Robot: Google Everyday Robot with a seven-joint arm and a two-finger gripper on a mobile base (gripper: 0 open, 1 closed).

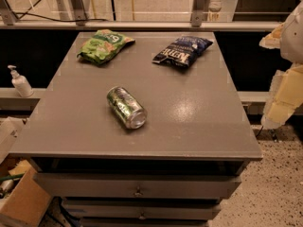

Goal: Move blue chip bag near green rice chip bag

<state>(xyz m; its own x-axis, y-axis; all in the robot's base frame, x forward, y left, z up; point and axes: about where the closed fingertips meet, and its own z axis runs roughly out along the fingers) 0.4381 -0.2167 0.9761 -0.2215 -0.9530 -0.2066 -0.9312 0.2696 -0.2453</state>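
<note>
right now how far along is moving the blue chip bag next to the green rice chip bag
Done: nothing visible yet. The blue chip bag lies at the table's far right, with bare tabletop between it and the green rice chip bag at the far left.
In hand: the hand hangs past the table's right edge, away from both bags.
Left: reach, grasp the blue bag, and set it beside the green one.

The gripper (282, 96) hangs past the right side of the table (203, 126). Bare tabletop lies between it and the blue chip bag (182, 51). A bare gap sits between that bag and the green rice chip bag (104, 45). The can (126, 107) lies on its side near the middle, apart from both bags.
</note>
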